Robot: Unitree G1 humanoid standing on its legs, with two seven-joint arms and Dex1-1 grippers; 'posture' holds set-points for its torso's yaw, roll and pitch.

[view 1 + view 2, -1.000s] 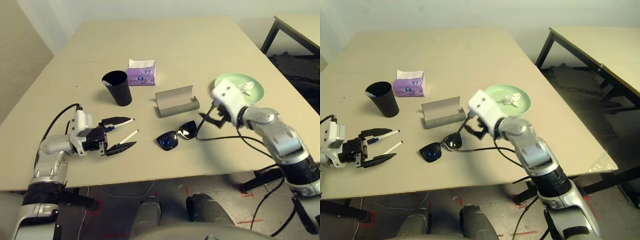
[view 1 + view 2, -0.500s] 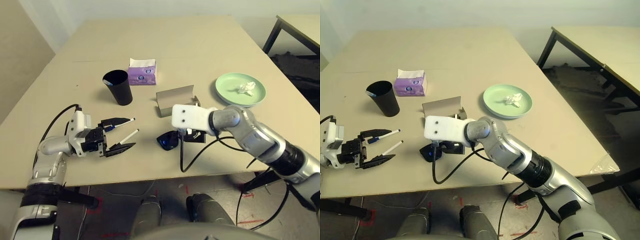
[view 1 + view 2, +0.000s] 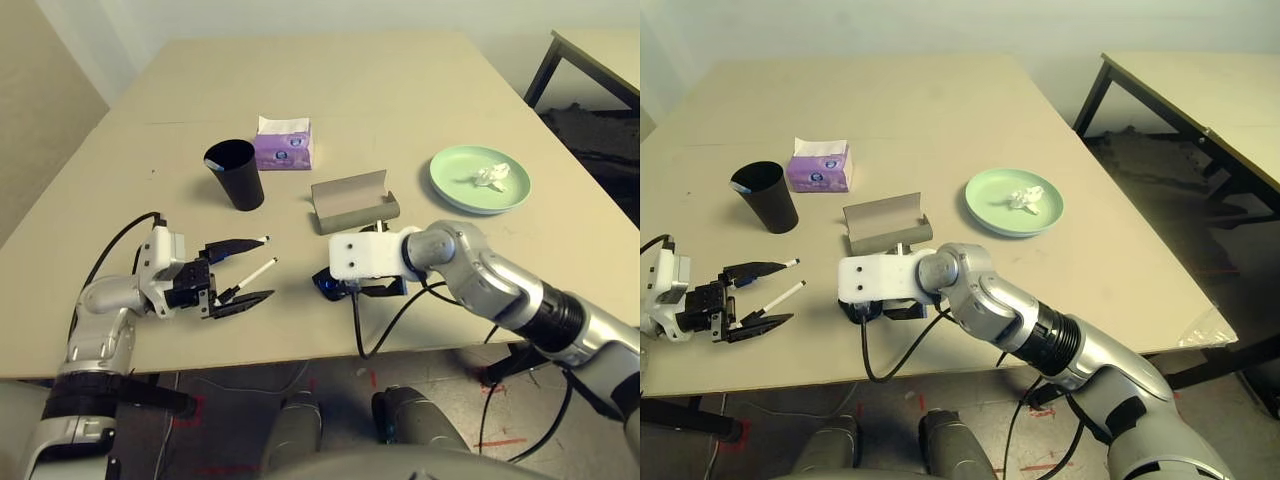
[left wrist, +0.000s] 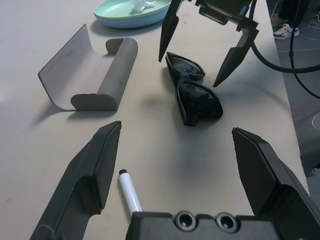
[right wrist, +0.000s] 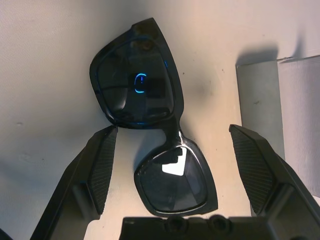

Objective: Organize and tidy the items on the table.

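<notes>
Right gripper [image 4: 202,52] is hovering spread wide over the black sunglasses [image 5: 150,130], lying around 6 o'clock from the grey glasses case [image 3: 352,201]; left gripper [image 3: 243,272] is sitting wide open around one marker [image 3: 250,275]

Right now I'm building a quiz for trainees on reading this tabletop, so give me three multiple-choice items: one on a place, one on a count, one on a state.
1. Where does the crumpled white tissue lie?
A. on the round light-green plate
B. in the black cup
C. on the purple pack

2. How many white markers lie by the left tool?
A. one
B. two
C. three

3. How does the right tool stand at the glossy black plastic sunglasses?
A. shut on them
B. open, a finger either side
C. lifting them

Answers: 1 A, the head views show it on the plate. 2 B, one thin pen lies between its fingers, another under a finger. 3 B, both wrist views show a gap at each finger, the glasses flat on the table.
</notes>
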